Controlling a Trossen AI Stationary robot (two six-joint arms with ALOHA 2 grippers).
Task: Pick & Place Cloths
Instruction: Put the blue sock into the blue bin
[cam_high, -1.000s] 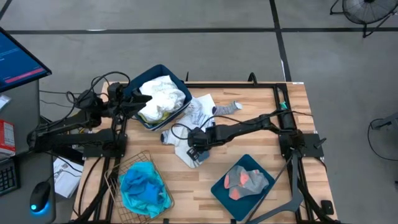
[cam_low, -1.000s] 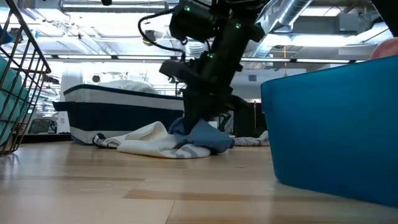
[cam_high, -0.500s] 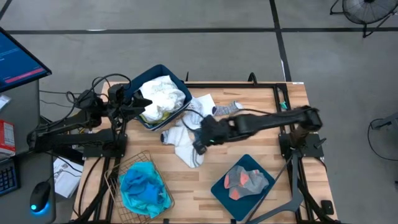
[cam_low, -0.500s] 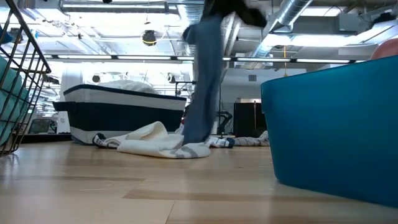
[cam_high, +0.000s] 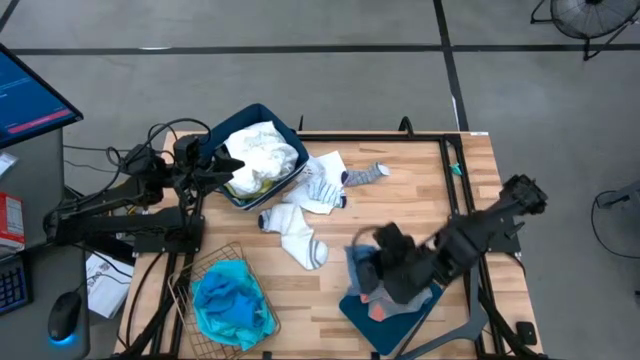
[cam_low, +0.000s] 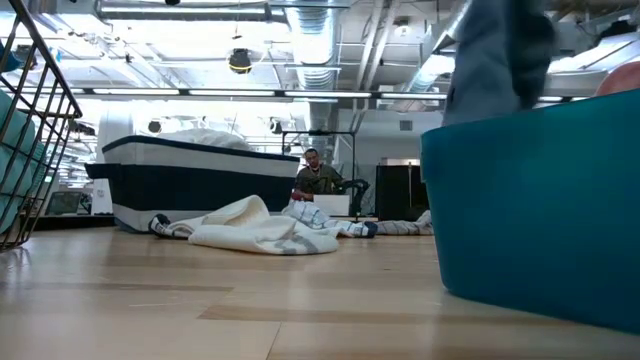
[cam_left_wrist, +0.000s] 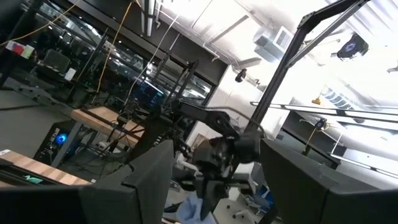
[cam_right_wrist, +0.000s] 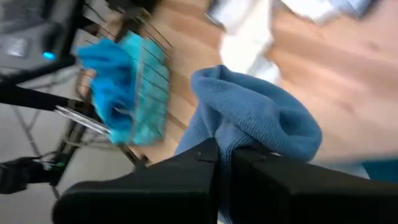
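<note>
The right tool (cam_right_wrist: 224, 163) pinches a soft blue fabric cloth (cam_right_wrist: 249, 118) directly above the teal plastic bin (cam_high: 392, 312), so release is straight down.

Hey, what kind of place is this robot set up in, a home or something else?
Probably a robotics lab or workshop, not a home. Overhead ducts and strip lights run along an open ceiling, a person sits at a desk far behind the table, and a computer monitor stands beside the wooden table on a bare concrete floor.
</note>
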